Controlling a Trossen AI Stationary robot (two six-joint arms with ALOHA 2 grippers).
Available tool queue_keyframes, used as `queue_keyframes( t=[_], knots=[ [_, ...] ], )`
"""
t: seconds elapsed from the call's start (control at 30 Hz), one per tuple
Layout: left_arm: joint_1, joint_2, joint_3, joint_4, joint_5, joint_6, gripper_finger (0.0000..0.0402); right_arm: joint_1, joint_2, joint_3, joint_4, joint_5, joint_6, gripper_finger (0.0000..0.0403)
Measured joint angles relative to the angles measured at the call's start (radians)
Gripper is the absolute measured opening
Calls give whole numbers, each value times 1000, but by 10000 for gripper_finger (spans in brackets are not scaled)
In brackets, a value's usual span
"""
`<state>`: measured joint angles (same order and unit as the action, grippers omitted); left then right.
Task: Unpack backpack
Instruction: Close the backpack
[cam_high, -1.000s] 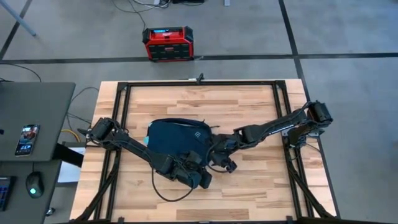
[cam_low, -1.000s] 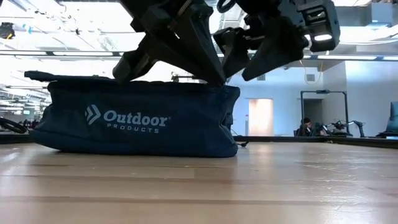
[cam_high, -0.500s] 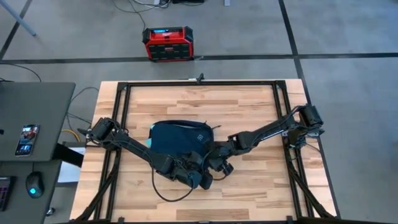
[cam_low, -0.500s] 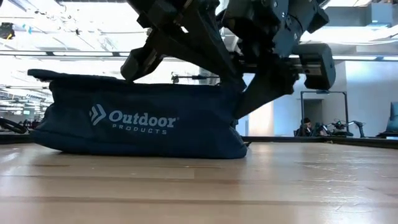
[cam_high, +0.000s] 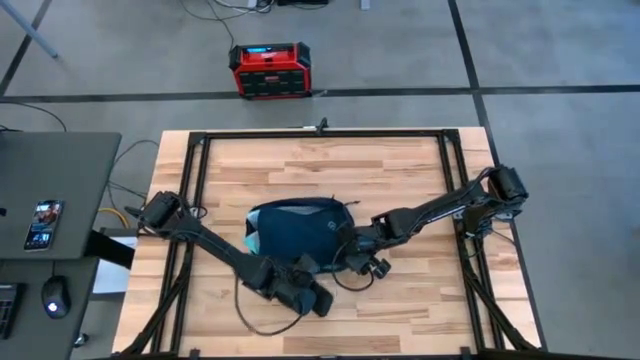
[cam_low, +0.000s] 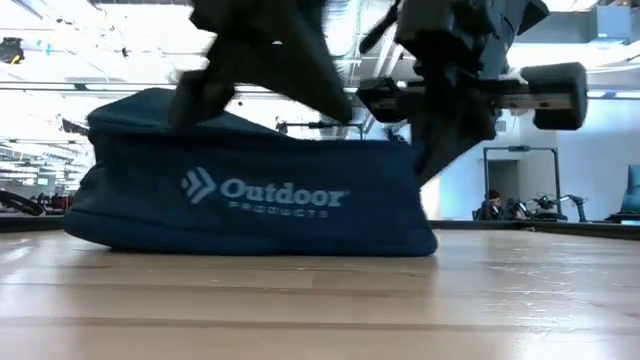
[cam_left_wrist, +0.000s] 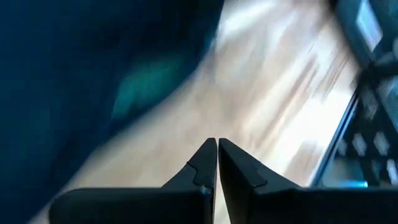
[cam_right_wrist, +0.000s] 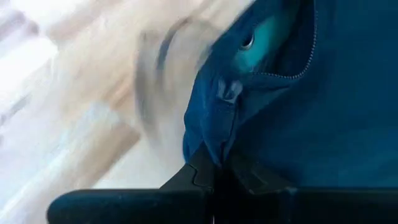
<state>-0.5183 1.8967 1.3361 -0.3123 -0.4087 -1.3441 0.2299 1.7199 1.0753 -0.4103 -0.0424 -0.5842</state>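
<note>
Backpack (cam_high: 300, 228) lies flat near the middle of the wooden table (cam_high: 400, 170), its printed front panel facing the low camera (cam_low: 260, 195). Bare boards stretch between it and the black frame rail (cam_high: 320, 133) along the table's far edge, and more open wood lies on the right side toward the right arm's base. The near edge has less room, since a dark cable loops over the boards there beneath the left arm.

The left gripper (cam_high: 312, 296) sits just off the pack's near edge, its arm reaching in low and diagonal from the table's left side. In its wrist view the fingers (cam_left_wrist: 205, 165) are pressed together with nothing between them, wood showing beyond.

The right gripper (cam_high: 358, 262) is at the pack's near right corner, its arm stretched long and low from the right rail. Its fingers (cam_right_wrist: 202, 171) are clamped on a fold of the blue fabric beside the zipper (cam_right_wrist: 292, 71), where a slit of paler teal lining shows.
</note>
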Motion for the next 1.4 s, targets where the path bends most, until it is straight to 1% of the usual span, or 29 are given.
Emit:
queue_keyframes(
  t=[0.1, 0.23, 0.3, 0.4, 0.47, 0.53, 0.6, 0.7, 0.8, 1.03, 1.1, 1.17, 1.3, 1.4],
  knots=[
    [-36, -2, 0, -56, 15, -69, 0, -4, -9, -1, -24, -13, -3, 0],
    [-70, -2, 0, -137, 6, -167, 0, -4, -16, -1, -55, -18, -17, 0],
    [-80, -2, 0, -157, -8, -187, 0, -4, -16, -1, -53, -22, -20, 0],
    [-73, -2, 0, -121, -78, -175, 0, -4, -16, -1, -25, -34, -19, 0],
    [-53, -2, 0, -66, -139, -125, 0, -4, -16, -1, -4, -38, -14, 0],
    [-26, 0, 0, -13, -176, -79, 0, -1, -16, 4, 8, -38, 3, 0],
    [-7, 1, 0, 43, -192, -48, 0, -2, -16, 14, 23, -38, 8, 0],
    [22, 1, 0, 102, -179, -49, 2, -2, -16, 25, 48, -39, 8, 0],
    [40, 1, 0, 120, -167, -53, 24, -14, -16, 29, 52, -42, 8, 0],
    [41, 8, 0, 173, -156, -128, 115, -52, -16, 29, 67, -42, 8, 0],
    [40, 21, 1, 180, -186, -151, 134, -61, -16, 30, 73, -42, 8, 0],
    [43, 36, -2, 151, -217, -179, 144, -70, -16, 30, 82, -42, 8, 0],
    [66, 73, 0, 115, -200, -225, 147, -70, -16, 31, 86, -42, -3, 0],
    [72, 77, -1, 114, -252, -227, 147, -70, -16, 31, 82, -59, -16, 0]
  ],
)
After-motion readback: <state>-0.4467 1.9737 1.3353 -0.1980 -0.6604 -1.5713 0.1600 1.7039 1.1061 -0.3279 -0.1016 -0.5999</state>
